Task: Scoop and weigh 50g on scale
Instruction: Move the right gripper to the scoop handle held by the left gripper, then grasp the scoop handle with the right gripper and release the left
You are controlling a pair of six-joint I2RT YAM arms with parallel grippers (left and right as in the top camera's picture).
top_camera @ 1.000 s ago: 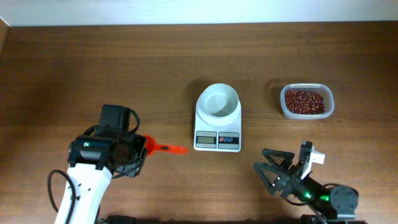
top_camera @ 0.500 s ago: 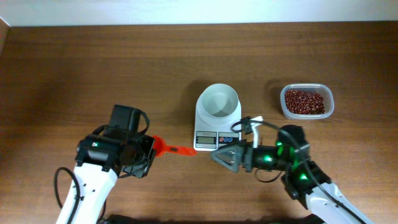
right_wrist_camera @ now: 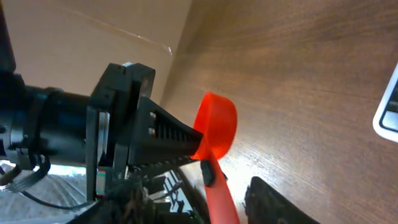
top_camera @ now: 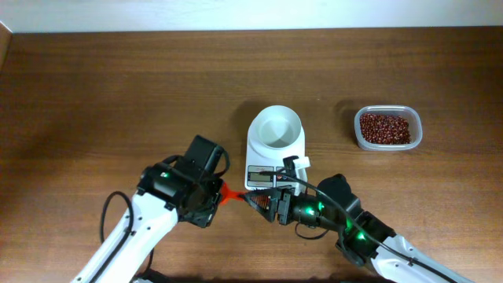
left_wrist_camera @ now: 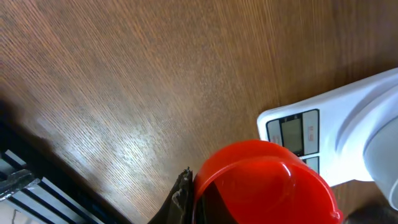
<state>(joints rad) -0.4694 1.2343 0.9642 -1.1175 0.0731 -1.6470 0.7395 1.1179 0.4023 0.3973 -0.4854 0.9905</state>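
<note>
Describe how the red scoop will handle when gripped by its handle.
The red scoop looks like moulded plastic, so it is probably stiff and light. Its glossy surface catches highlights in the left wrist view, so it may be slippery. With a narrow handle and a much wider bowl, it could twist in a loose grip.

The small white scale [top_camera: 271, 161] sits flat, grey display frontward, an empty round bowl [top_camera: 276, 128] atop.

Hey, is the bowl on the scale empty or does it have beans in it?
Empty: overhead, the bowl shows only bare white inside, nothing in it.
</note>
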